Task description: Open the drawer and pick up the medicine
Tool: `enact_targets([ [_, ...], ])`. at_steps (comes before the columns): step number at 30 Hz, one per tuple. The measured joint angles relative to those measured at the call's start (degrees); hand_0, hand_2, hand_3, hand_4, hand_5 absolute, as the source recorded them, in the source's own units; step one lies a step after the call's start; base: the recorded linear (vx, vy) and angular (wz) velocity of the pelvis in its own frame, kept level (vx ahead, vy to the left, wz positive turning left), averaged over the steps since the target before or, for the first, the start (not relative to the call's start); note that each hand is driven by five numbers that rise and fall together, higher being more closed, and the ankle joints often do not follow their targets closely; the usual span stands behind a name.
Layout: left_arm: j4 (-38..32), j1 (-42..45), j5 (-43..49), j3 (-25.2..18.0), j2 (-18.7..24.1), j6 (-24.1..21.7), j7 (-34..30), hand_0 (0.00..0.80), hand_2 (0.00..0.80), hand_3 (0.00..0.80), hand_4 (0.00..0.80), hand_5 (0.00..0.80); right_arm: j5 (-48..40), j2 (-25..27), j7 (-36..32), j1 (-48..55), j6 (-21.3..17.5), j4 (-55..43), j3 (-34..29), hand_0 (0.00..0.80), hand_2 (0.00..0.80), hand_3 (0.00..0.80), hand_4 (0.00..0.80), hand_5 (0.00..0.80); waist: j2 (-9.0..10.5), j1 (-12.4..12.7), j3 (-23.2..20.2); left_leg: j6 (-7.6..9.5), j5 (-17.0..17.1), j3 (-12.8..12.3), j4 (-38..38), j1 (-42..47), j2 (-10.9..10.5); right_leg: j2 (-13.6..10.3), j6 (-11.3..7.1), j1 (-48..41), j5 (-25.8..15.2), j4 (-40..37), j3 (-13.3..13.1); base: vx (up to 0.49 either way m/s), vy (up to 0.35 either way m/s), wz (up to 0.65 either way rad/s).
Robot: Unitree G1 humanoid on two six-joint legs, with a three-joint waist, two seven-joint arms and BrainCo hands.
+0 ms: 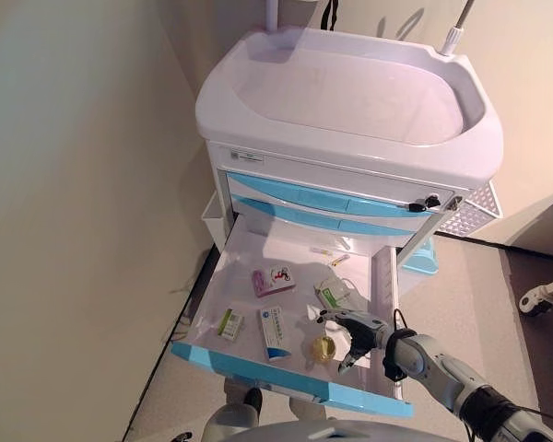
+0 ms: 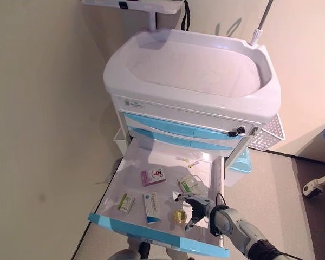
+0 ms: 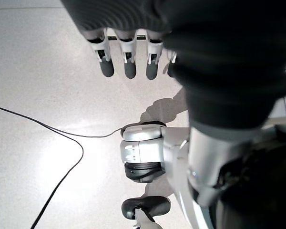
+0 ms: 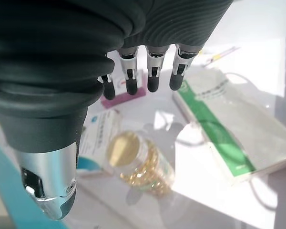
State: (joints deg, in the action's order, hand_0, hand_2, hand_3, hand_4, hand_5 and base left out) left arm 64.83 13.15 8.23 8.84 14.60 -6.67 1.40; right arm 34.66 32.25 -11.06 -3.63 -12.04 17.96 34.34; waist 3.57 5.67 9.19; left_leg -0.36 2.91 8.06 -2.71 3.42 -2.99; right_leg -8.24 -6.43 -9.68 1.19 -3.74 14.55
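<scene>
Pale walls and a speckled floor (image 1: 461,295) surrounded a glossy white medical cart (image 1: 350,110) with three blue-fronted drawers. One drawer, the lowest drawer (image 1: 286,382), was pulled fully open. On its smooth white bottom five packs were counted: one pink box (image 1: 272,280), one small green-striped box (image 1: 229,323), one blue-and-white box (image 1: 275,331), one bagged green-edged box (image 1: 336,295) and one clear round medicine bottle (image 1: 324,348) of amber capsules, lying at five o'clock. The right robot hand (image 1: 355,333) was held spread just above the bottle, untouching. The left robot hand (image 3: 128,57) hung relaxed over the floor.
</scene>
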Motion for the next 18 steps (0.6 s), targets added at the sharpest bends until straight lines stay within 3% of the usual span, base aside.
enact_targets([
  [18,0.00,-0.10,-0.05,-0.47,0.05,0.02,0.83,0.000,0.000,0.000,0.000,0.000,0.71,-0.46,-2.20,-0.61,-0.11,-0.34,2.58,0.000,0.000,0.000,0.000,0.000,0.62,0.14,0.34,-0.04,0.00,0.07,-0.02,-0.01,0.00,0.03,-0.03,-0.07,0.02,-0.08,0.04,-0.004,0.001,0.00],
])
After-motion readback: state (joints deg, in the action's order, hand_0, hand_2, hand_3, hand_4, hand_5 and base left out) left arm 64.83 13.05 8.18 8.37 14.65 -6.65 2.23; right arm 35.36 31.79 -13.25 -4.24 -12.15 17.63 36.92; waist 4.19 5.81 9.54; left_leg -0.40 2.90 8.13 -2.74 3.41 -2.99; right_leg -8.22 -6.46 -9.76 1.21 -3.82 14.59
